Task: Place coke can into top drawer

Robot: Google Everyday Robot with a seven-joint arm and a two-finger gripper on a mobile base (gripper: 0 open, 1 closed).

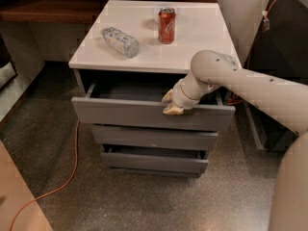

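Coke can (167,25): upright on the far middle of the cabinet's white top (202,37), above and beyond the gripper, well apart from it and touching nothing else.
Top drawer (125,114): standing partly open under the white top, with a dark strip of its grey inside showing behind the front panel.
Gripper (171,103): at the upper edge of the top drawer's front panel, right of centre, closing on that edge, its fingers still slightly open.
Arm (250,88): enters from the right and near side, runs left to a rounded joint beside the cabinet's right near corner, then bends down and left to the gripper.
Plastic bottle (120,41): lying on its side on the white top, left of the coke can.
Lower drawers (154,138): two grey fronts beneath the top drawer.
Orange cable (72,167): trailing over the floor at the left.
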